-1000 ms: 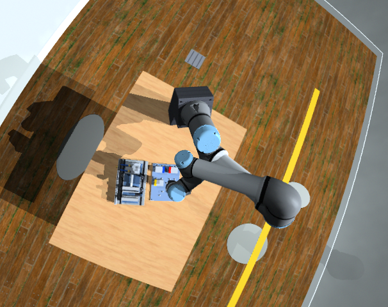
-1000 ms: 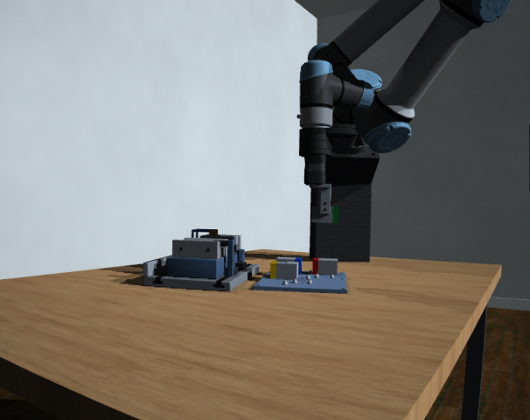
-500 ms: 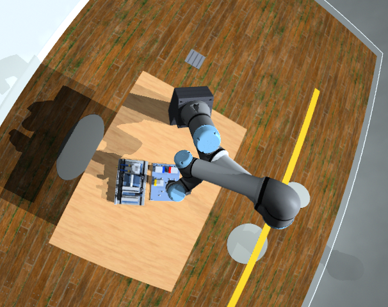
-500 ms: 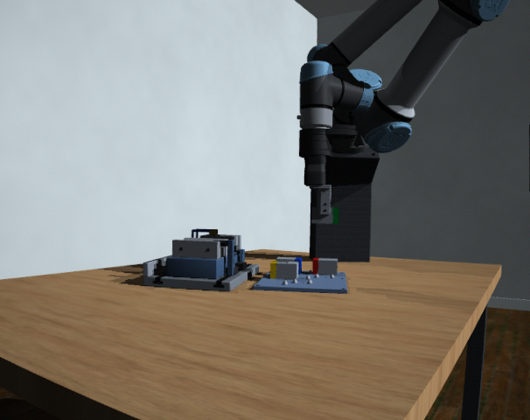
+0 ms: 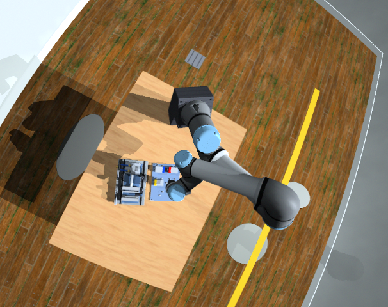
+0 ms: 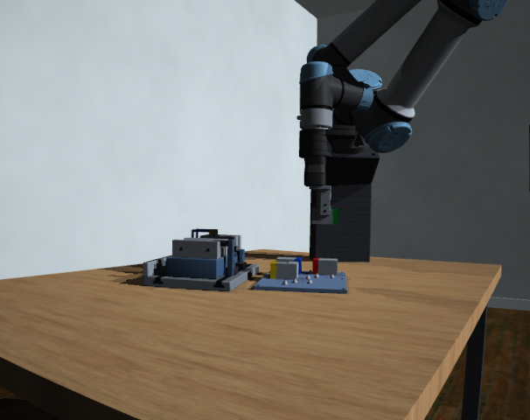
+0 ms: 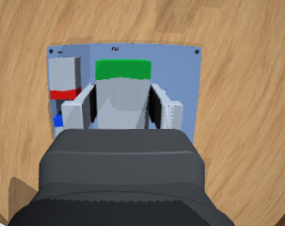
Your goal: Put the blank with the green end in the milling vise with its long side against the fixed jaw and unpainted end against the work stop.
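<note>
My gripper (image 6: 322, 208) (image 7: 122, 96) is shut on the green-ended blank (image 6: 336, 216) (image 7: 123, 91), high above the blue plate (image 5: 156, 194) (image 6: 326, 287) (image 7: 180, 71). The wrist view shows a finger on each long side of the blank, its green end pointing to the image top; its other end is hidden by the gripper body. The arm hides gripper and blank in the top view. The milling vise (image 5: 131, 190) (image 6: 195, 268) stands left of the plate. Its fixed jaw (image 5: 130, 199) (image 6: 196, 249) is the hoseless end block. The work stop is too small to make out surely.
On the plate lie a yellow-ended blank (image 5: 159, 182) (image 6: 286, 270), a blue-ended blank (image 5: 159, 169) (image 6: 298, 265) (image 7: 58, 121) and a red-ended blank (image 5: 174, 169) (image 6: 327, 266) (image 7: 64, 75). Small pegs stand among them. Hoses rise at the vise's far end in the exterior view.
</note>
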You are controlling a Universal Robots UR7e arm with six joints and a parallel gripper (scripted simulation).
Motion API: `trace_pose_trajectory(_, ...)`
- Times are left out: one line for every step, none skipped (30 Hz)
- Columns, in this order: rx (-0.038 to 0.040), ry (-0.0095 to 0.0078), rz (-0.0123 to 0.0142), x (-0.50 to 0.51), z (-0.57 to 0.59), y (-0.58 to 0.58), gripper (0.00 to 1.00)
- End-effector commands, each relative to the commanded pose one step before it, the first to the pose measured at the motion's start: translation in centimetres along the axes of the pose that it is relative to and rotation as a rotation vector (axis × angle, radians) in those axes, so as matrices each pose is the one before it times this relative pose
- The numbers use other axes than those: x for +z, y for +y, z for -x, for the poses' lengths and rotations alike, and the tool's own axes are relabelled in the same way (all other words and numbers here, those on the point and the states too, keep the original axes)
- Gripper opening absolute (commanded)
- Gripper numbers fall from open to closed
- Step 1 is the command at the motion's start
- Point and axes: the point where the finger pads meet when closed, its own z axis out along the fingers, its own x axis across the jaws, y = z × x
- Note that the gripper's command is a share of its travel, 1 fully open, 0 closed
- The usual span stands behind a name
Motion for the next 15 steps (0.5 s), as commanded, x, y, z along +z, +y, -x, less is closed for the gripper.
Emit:
trace_pose_trajectory(0.08901, 0.00043, 0.00034, 0.071, -0.02, 0.007, 0.0)
trace_pose_trajectory(0.046, 0.0, 0.0, 0.042, -0.001, 0.0, 0.0)
trace_pose_trajectory(0.046, 0.0, 0.0, 0.042, -0.001, 0.0, 0.0)
trace_pose_trajectory(0.046, 0.0, 0.0, 0.042, -0.001, 0.0, 0.0)
trace_pose_trajectory(0.0, 0.0, 0.0, 0.0, 0.0, 0.0, 0.0)
trace_pose_trajectory(0.0, 0.0, 0.0, 0.0, 0.0, 0.0, 0.0)
trace_pose_trajectory(0.0, 0.0, 0.0, 0.0, 0.0, 0.0, 0.0)
trace_pose_trajectory(0.0, 0.0, 0.0, 0.0, 0.0, 0.0, 0.0)
trace_pose_trajectory(0.0, 0.0, 0.0, 0.0, 0.0, 0.0, 0.0)
trace_pose_trajectory(0.0, 0.0, 0.0, 0.0, 0.0, 0.0, 0.0)
trace_pose_trajectory(0.0, 0.0, 0.0, 0.0, 0.0, 0.0, 0.0)
trace_pose_trajectory(0.0, 0.0, 0.0, 0.0, 0.0, 0.0, 0.0)
trace_pose_trajectory(0.0, 0.0, 0.0, 0.0, 0.0, 0.0, 0.0)
trace_pose_trajectory(0.0, 0.0, 0.0, 0.0, 0.0, 0.0, 0.0)
trace_pose_trajectory(0.0, 0.0, 0.0, 0.0, 0.0, 0.0, 0.0)
